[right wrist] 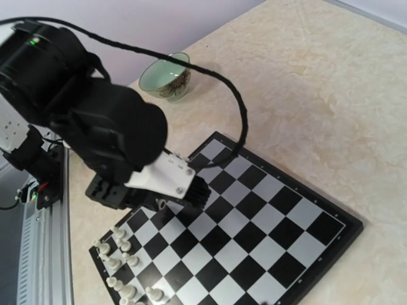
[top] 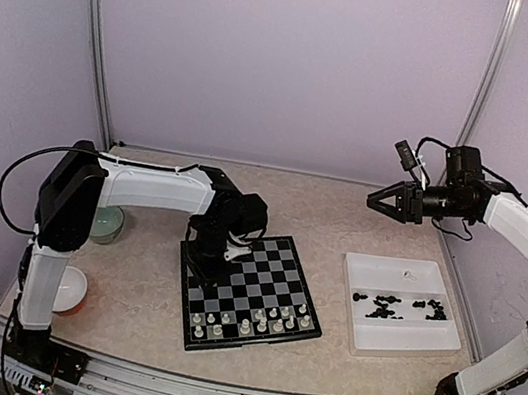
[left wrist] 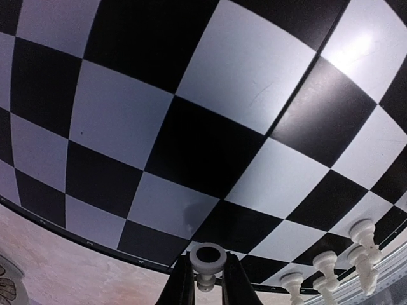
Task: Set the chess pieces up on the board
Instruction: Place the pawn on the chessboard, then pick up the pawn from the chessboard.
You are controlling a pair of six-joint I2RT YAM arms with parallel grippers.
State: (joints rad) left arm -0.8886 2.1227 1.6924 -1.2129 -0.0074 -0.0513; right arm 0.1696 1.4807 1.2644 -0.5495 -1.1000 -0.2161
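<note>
The board [top: 277, 271] lies at the table's middle; it also shows in the left wrist view [left wrist: 210, 146] and the right wrist view [right wrist: 267, 222]. Several cream-white chess pieces [top: 253, 323] stand in its two near rows, also seen from the wrists [left wrist: 331, 264] [right wrist: 117, 260]. My left gripper [top: 219, 251] [left wrist: 207, 279] hovers over the board's left edge, shut on a white piece [left wrist: 207, 257]. Black pieces [top: 398, 306] lie in the white tray [top: 384, 268]. My right gripper [top: 373, 201] is raised high above the tray; its fingers seem drawn to one tip, empty.
A green glass bowl [top: 107, 225] [right wrist: 166, 75] stands left of the board. A white and red bowl [top: 71, 289] sits near the left arm's base. A small pale piece [top: 410, 274] lies in the tray's far part. Walls close in the table.
</note>
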